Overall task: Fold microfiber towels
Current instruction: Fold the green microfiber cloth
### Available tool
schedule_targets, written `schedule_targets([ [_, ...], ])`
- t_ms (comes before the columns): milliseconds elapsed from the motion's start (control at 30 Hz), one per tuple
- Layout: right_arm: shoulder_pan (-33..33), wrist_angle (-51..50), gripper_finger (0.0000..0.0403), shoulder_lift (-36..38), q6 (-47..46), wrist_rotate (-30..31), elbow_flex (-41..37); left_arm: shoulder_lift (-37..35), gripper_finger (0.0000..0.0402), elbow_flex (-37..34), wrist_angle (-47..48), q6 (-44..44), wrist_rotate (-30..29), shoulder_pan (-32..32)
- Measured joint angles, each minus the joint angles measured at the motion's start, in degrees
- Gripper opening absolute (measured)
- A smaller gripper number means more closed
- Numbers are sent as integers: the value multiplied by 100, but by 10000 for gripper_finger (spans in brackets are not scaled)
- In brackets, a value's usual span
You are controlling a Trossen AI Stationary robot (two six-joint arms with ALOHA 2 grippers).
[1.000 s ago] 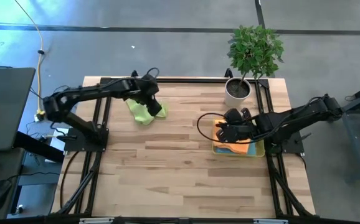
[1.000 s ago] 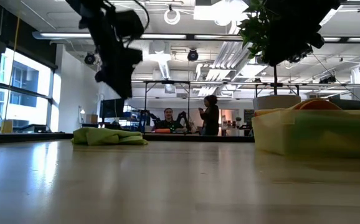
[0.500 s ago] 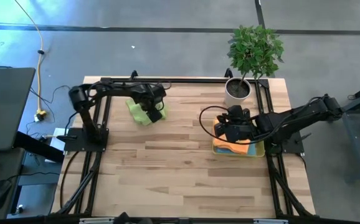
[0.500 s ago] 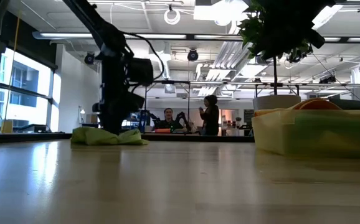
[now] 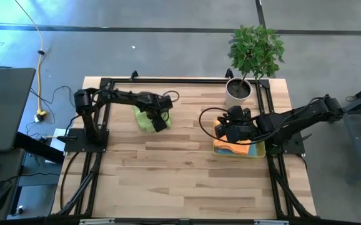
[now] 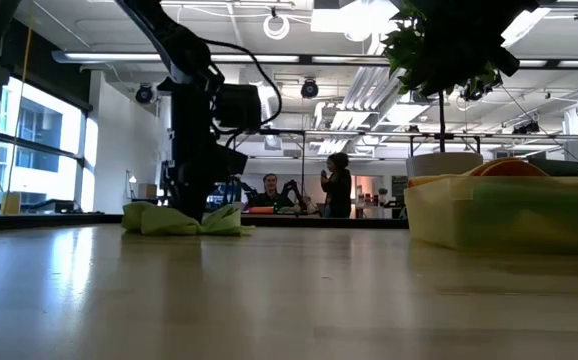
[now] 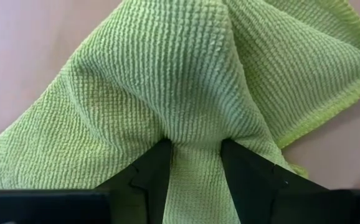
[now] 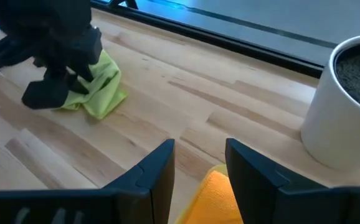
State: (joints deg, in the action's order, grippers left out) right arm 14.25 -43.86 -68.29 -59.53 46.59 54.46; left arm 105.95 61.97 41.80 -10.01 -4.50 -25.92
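A crumpled lime green microfiber towel (image 5: 143, 120) lies on the wooden table at the far left. My left gripper (image 7: 195, 148) stands on it, pointing straight down, its fingers open. It also shows in the low view, where the left gripper (image 6: 191, 205) meets the towel (image 6: 164, 220). My right gripper (image 8: 200, 149) hangs open at the right, above a clear bin (image 5: 255, 152) holding orange, yellow and teal towels. It touches nothing. An orange towel (image 8: 214, 190) shows just below its fingers. My left gripper comes at the towel from above, pointing down. Its two fingertips (image 7: 158, 162) rest on the cloth near the heap's middle, with a raised ridge of cloth (image 7: 195, 134) between them. The jaws stand apart. The towel lies slack on the table.
A white plant pot (image 5: 238, 90) with a green plant stands at the far right, behind the bin (image 6: 499, 215). Black frame rails run along the table's edges. Bare wood stretches across the middle and near side. People stand in the room beyond the far edge.
My left gripper has come down from above the towel onto it, shifting toward the table's near edge and tipping to point straight down. The gap between its fingers shows no change. The towel's heap has shifted a little toward the right.
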Motion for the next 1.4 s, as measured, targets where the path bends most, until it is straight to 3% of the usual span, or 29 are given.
schedule_targets([
  [233, 116, 59, 133, 0, -62, -291, 0, 36, 138, 177, -116, -414, -47, 876],
  [400, 240, 313, 133, -2, -102, -337, 0, 40, 138, 203, -720, -987, 427, 1425],
  [567, 376, 690, 133, -2, 70, -352, 0, 40, 138, 205, -1585, -1384, 463, 1988],
  [800, 530, 1586, 133, -126, 718, -324, 0, 88, 138, 216, -2771, -1388, 155, 2600],
  [967, 547, 2768, 133, -683, 1450, -477, 0, -13, 138, 415, -3158, -1646, 663, 2722],
  [1133, 543, 3539, 133, -1485, 2093, -538, -2, -128, 138, 951, -2018, -1550, 940, 2882],
  [1233, 543, 3640, 133, -1878, 1965, -603, -1, -243, 138, 1149, -753, -1533, 934, 3002],
  [1400, 541, 3654, 133, -2314, 1990, -1468, -2, -389, 138, 1275, 989, -1606, 923, 3259],
])
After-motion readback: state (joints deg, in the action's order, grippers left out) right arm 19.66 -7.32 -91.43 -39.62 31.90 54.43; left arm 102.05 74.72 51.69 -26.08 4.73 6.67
